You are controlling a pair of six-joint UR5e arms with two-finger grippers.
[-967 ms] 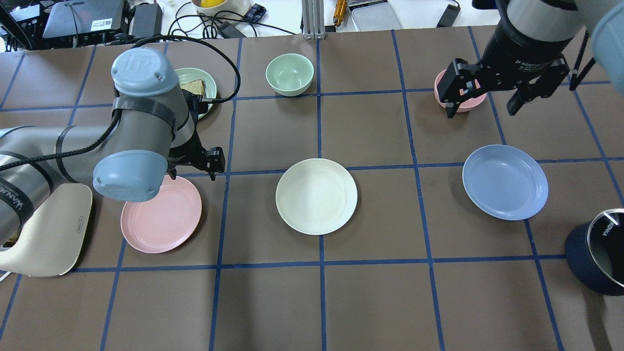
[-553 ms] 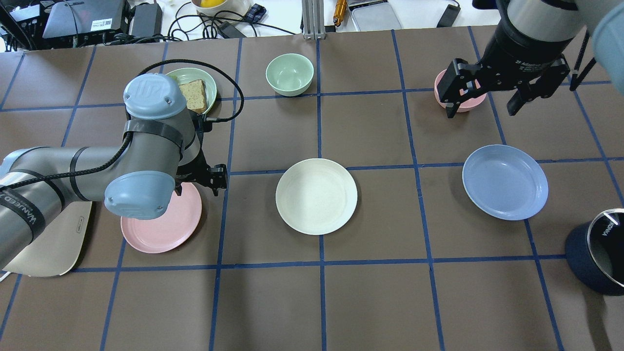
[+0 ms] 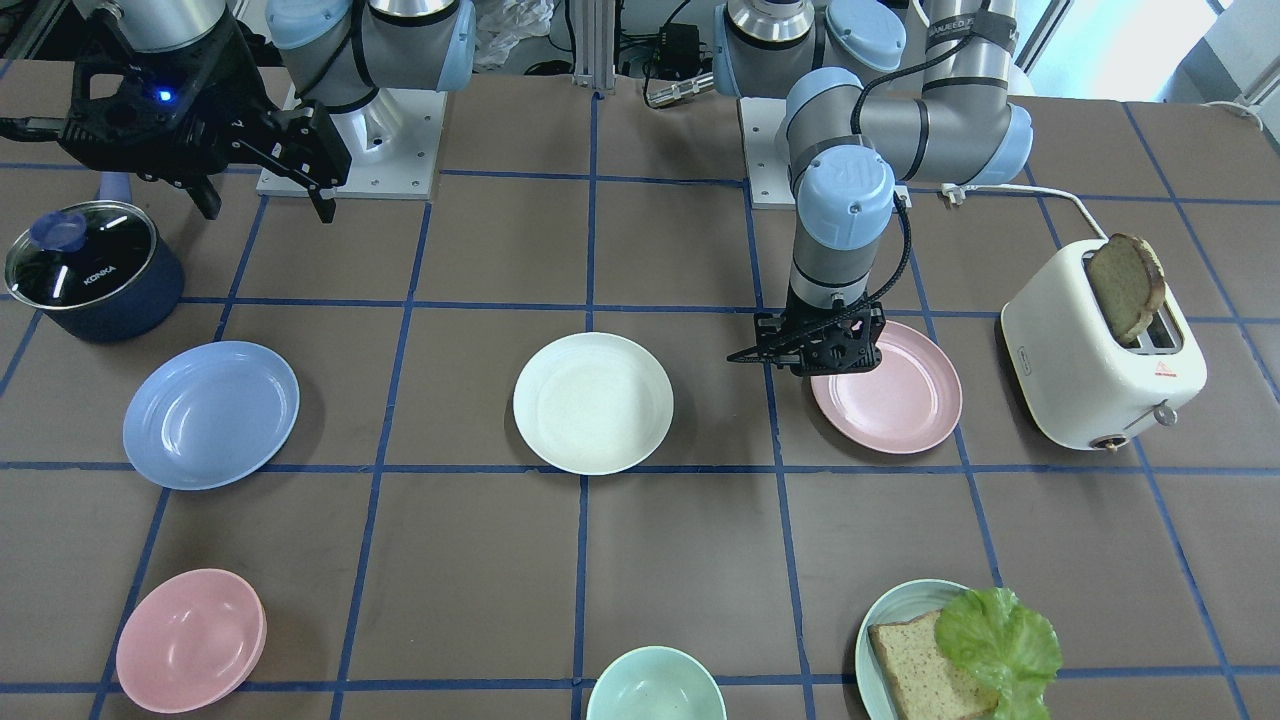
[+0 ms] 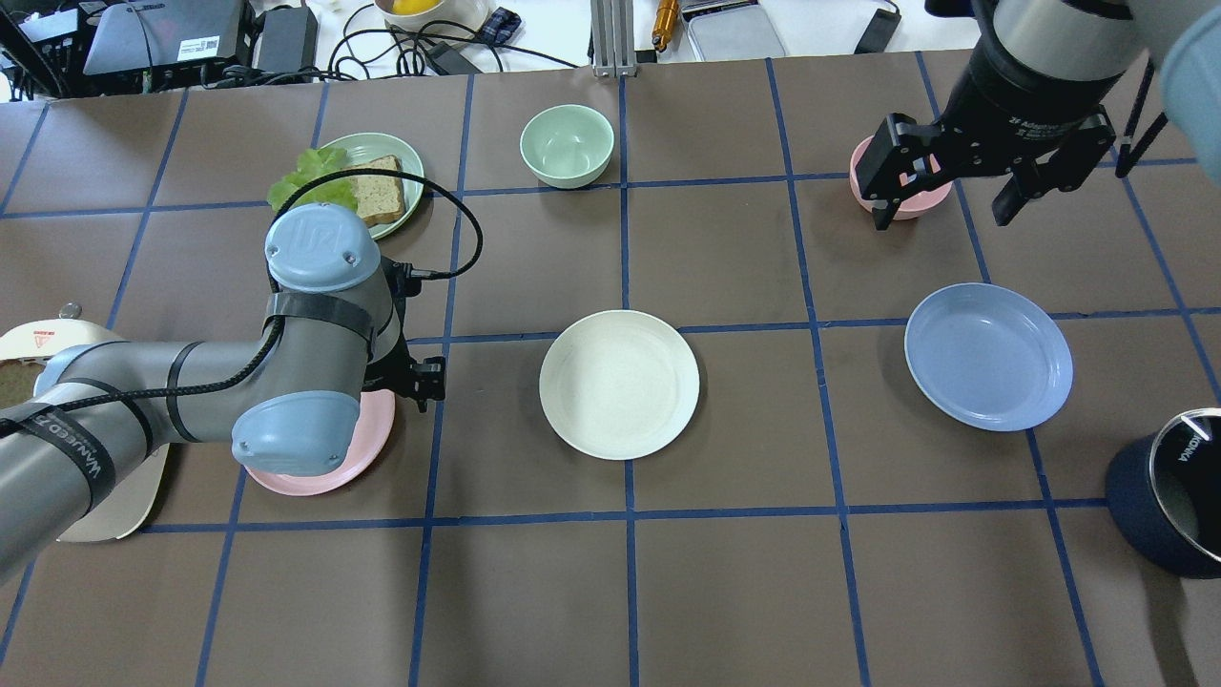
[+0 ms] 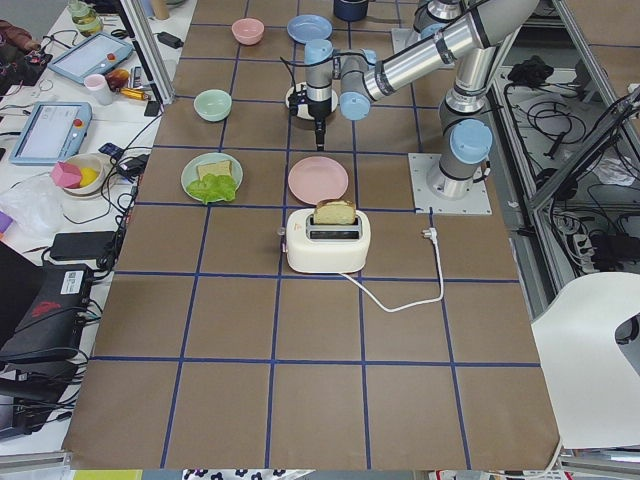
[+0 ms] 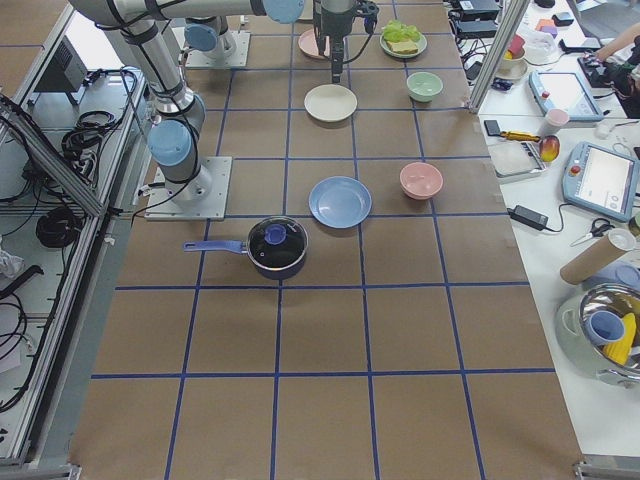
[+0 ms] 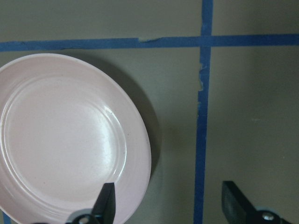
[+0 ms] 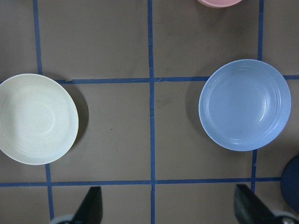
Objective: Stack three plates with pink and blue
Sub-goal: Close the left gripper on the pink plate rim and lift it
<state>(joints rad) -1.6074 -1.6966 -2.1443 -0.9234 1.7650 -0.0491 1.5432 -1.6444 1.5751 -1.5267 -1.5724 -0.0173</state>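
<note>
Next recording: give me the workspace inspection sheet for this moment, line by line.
Surface: brown table with a blue tape grid; no spills seen.
Job's things: round white plastic plate, pale pink plate, periwinkle blue plate; apart, in a row, none stacked.
Clutter: small pink bowl, mint green bowl, teal plate of bread and lettuce, white toaster holding a slice, dark blue lidded pot.
Tools: left tool open, low, straddling the pink plate's rim; right tool open, raised, empty.
Cables: black cable looped at the left wrist; toaster's white cord on the table.
Surroundings: side bench with tablets and electronics.
</note>
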